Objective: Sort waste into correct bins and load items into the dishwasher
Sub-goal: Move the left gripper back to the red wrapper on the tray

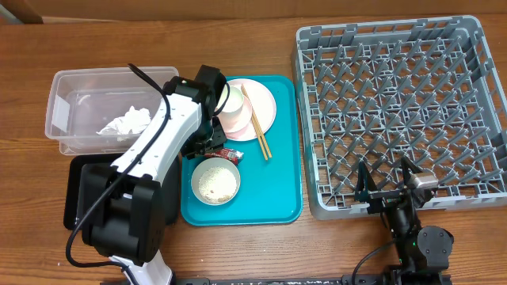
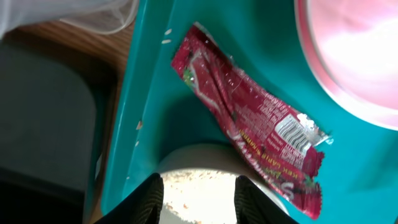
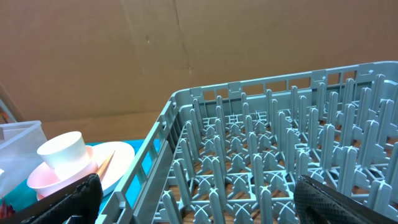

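Note:
A red-and-white wrapper (image 2: 255, 127) (image 1: 230, 153) lies flat on the teal tray (image 2: 155, 87), untouched. My left gripper (image 2: 199, 200) (image 1: 212, 147) hovers just above it, open and empty, over a pale bowl (image 2: 199, 177) (image 1: 215, 180) holding rice. On the pink plate (image 1: 265, 111) (image 3: 118, 158) stand a white cup (image 1: 230, 100) (image 3: 62, 152) and chopsticks (image 1: 258, 127). A crumpled napkin (image 1: 125, 123) sits in the clear tub (image 1: 67, 99). The black tray (image 1: 75, 194) is partly under my left arm. My right gripper (image 1: 388, 187) (image 3: 199, 199) stands open at the near edge of the grey dish rack (image 1: 396, 103) (image 3: 261, 149).
The teal tray (image 1: 281, 166) lies between the bins and the rack. A few rice grains (image 2: 165, 41) sit on its rim. The left arm's white body covers part of the tub and black tray. Brown cardboard backs the right wrist view.

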Action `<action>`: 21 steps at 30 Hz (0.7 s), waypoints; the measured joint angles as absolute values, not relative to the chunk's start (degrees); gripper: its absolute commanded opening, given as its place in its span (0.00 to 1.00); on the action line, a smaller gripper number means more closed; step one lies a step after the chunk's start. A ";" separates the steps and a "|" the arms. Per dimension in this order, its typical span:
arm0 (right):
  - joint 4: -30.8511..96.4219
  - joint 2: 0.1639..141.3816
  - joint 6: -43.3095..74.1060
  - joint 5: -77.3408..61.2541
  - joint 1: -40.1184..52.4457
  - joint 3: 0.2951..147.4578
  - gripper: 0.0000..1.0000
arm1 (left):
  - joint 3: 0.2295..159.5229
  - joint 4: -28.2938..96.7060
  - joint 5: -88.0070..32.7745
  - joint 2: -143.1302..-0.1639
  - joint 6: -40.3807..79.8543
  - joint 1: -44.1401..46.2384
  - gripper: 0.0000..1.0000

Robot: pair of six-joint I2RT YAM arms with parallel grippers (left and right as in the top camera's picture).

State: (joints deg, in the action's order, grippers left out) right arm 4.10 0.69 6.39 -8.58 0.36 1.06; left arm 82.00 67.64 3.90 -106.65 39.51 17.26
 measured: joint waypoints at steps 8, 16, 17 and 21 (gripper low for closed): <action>4.12 0.67 6.37 -8.56 0.36 1.06 1.00 | 81.19 63.72 3.92 -106.65 39.53 17.26 0.29; 4.10 0.67 6.37 -8.58 0.36 1.06 1.00 | 76.55 59.53 4.97 -106.65 40.12 17.26 0.04; 4.08 0.67 6.37 -8.58 0.38 1.06 1.00 | 76.40 59.53 5.30 -106.65 40.05 17.26 0.04; 4.12 0.69 6.39 -8.56 0.38 1.06 1.00 | 76.40 60.34 6.28 -106.65 39.20 17.26 0.04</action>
